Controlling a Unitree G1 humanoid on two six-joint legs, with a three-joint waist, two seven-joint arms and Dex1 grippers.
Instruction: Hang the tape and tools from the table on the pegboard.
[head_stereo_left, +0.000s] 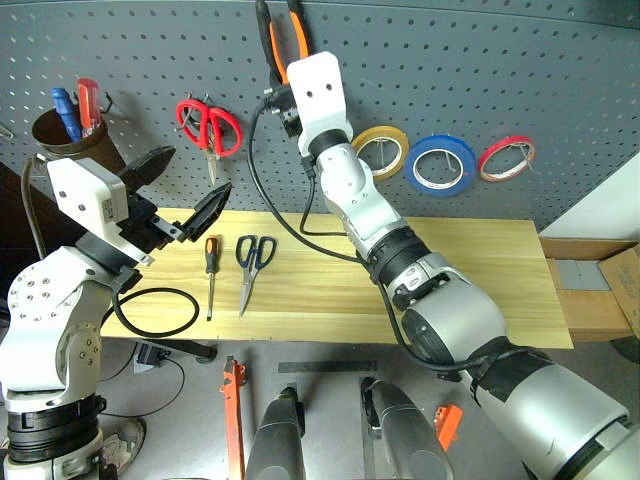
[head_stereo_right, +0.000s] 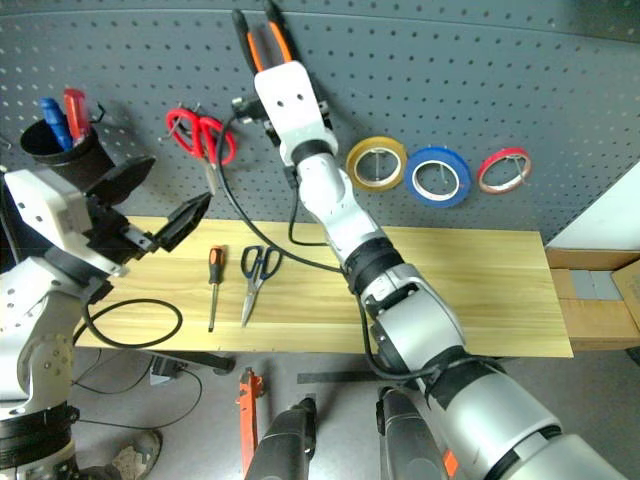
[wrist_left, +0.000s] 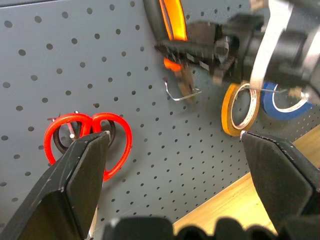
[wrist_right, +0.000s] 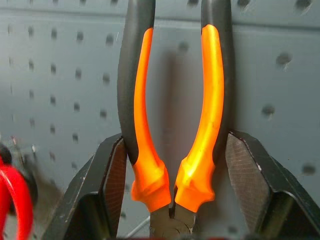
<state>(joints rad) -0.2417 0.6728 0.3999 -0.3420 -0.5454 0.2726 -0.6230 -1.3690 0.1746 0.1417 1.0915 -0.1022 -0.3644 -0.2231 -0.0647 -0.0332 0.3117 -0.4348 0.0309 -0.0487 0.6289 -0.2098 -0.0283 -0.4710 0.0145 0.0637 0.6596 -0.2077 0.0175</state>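
Gripping pliers (wrist_right: 172, 125) at pegboard (head_stereo_left: 480, 60), right gripper (wrist_right: 172, 165); left gripper (head_stereo_left: 185, 190) wide, red scissors (head_stereo_left: 208, 125) beyond.

Screwdriver (head_stereo_left: 211, 274) lies left of scissors (head_stereo_left: 252, 266) on the table (head_stereo_left: 480, 275).

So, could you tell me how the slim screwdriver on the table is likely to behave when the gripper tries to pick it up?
The screwdriver looks stiff, with a thin metal shaft, so it probably won't bend. Its rounded orange-and-black handle may let it roll on the smooth table if nudged sideways. Lying flat, it offers little height, so a grasp at the thicker handle seems safer.
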